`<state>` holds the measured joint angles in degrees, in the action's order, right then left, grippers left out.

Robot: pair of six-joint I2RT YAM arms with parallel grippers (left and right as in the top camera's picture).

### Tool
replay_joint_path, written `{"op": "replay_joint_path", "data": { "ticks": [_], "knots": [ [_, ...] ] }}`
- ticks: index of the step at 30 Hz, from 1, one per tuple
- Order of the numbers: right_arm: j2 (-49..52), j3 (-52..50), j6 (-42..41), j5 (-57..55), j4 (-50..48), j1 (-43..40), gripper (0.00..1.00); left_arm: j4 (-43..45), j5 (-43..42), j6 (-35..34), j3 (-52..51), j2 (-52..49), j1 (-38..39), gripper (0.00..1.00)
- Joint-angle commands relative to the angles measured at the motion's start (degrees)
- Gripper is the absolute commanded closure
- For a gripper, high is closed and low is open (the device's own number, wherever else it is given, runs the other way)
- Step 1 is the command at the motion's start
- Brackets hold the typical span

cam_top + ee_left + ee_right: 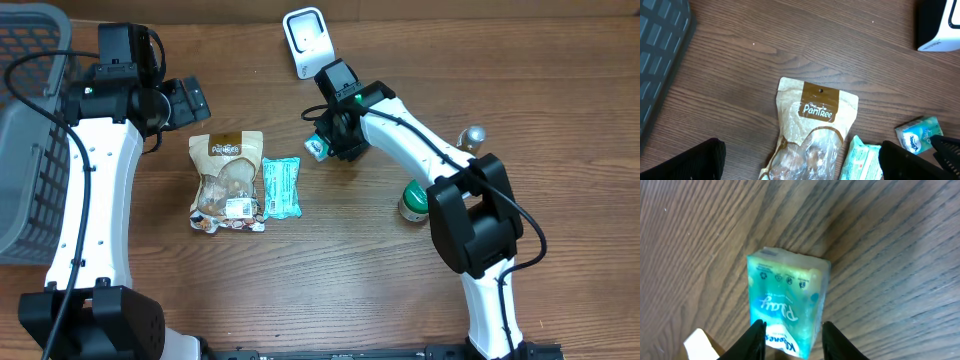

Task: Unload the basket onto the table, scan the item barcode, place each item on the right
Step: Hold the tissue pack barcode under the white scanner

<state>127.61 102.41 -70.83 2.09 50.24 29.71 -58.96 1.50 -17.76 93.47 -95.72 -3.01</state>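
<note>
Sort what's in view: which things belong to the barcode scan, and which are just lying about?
In the job: tissue pack between the right hand's fingers; scanner.
Lying about: snack bag; teal packet; green jar; basket.

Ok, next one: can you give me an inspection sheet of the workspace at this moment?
Surface: wooden table, no spills seen.
Job's things: white scanner at the far edge; tissue pack between the right gripper's fingers.
Clutter: snack bag, wipes pack, green jar, small silver object.
Grippers: left gripper open and empty; right gripper closing on the tissue pack.
Cables: black cable over the basket.
Surroundings: nothing seen.
</note>
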Motion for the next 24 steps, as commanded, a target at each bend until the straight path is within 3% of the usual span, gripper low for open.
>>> {"op": "replay_joint_path", "data": {
  "ticks": [1, 10, 11, 12, 14, 16, 17, 21, 24],
  "knots": [
    [1.60, -0.61, -0.81, -0.98, -0.55, 0.00, 0.68, 0.04, 0.20, 0.44, 0.50, 0.13, 0.42, 0.00],
    [2.99, -4.81, -0.81, -0.94, -5.90, 0.33, 0.69, 0.04, 0.20, 0.44, 0.50, 0.13, 0.42, 0.00],
    [3.32, -5.05, -0.81, -0.96, -6.32, 0.33, 0.75, 0.04, 0.17, 0.44, 0.50, 0.13, 0.42, 0.01],
    [3.63, -5.07, -0.79, -1.09, -6.12, 0.33, 0.89, 0.04, 0.17, 0.44, 0.50, 0.13, 0.42, 0.00],
    [3.61, -5.07, -0.76, -1.07, -5.88, 0.33, 0.96, 0.02, 0.20, 0.44, 0.50, 0.13, 0.42, 0.01],
    [3.56, -5.05, 0.24, -0.96, -5.33, -0.15, 0.96, 0.02, 0.17, 0.44, 0.50, 0.13, 0.42, 0.00],
    [3.43, -4.81, 2.51, -0.57, -5.14, -0.61, 0.96, 0.02, 0.17, 0.44, 0.50, 0.13, 0.42, 0.00],
    [-0.39, 1.77, 30.71, 2.82, -5.35, -4.28, 0.96, 0.04, 0.20, 0.44, 0.50, 0.13, 0.42, 0.01],
    [-2.51, 10.69, 43.39, 3.15, -2.64, -6.10, 0.96, 0.02, 0.17, 0.44, 0.50, 0.13, 0.42, 0.00]
  ]
}}
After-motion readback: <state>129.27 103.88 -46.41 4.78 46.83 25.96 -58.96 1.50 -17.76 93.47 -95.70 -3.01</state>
